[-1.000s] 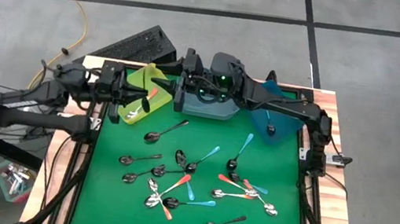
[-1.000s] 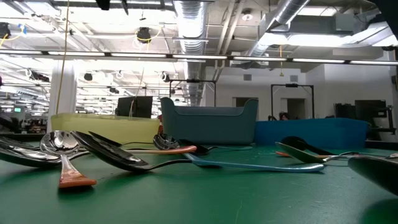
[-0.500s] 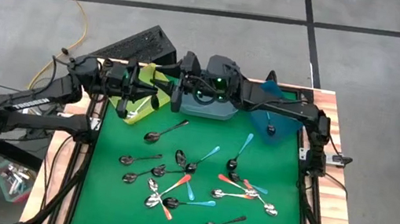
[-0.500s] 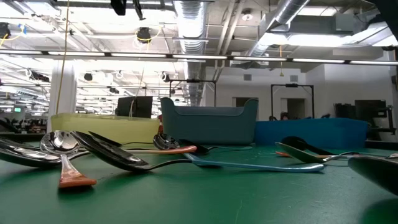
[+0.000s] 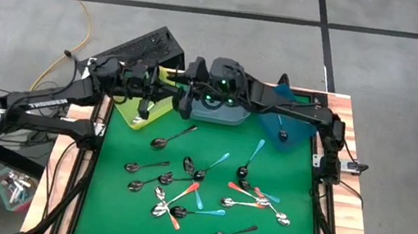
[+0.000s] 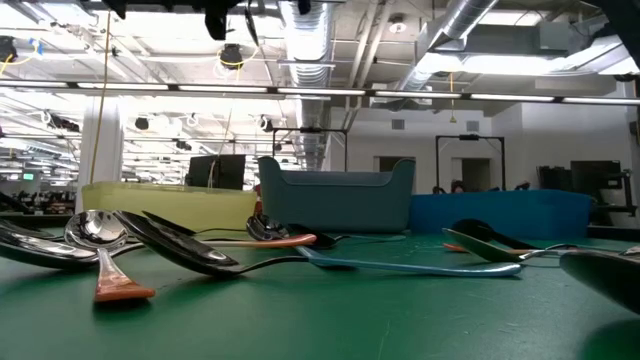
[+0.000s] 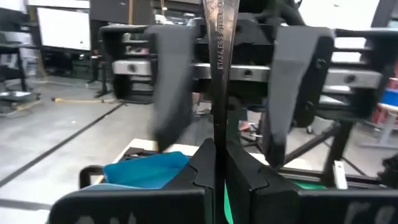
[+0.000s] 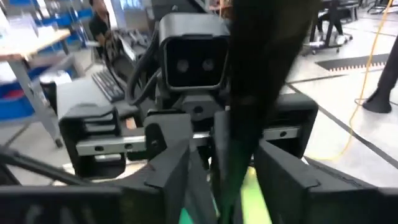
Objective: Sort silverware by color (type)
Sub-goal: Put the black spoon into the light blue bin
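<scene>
The left end effector [image 5: 148,98] has swung over from the yellow-green bin [image 5: 137,111] toward the gray bin [image 5: 218,112] and now faces the right end effector [image 5: 186,101]. It is clenched on a metal spoon [image 7: 219,74], handle standing straight out from the fingertips. I cannot tell the right one's grip. Other spoons [image 5: 202,191] lie scattered on the green surface [image 5: 293,167].

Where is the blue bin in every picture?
High view: the blue bin stands at the table's back edge, right of the grey bin.
Low view: far back on the right, again beside the grey bin.
Left wrist view: a blue corner beyond the fingers.
Right wrist view: not in it.
Shared landmark: the grey bin.
</scene>
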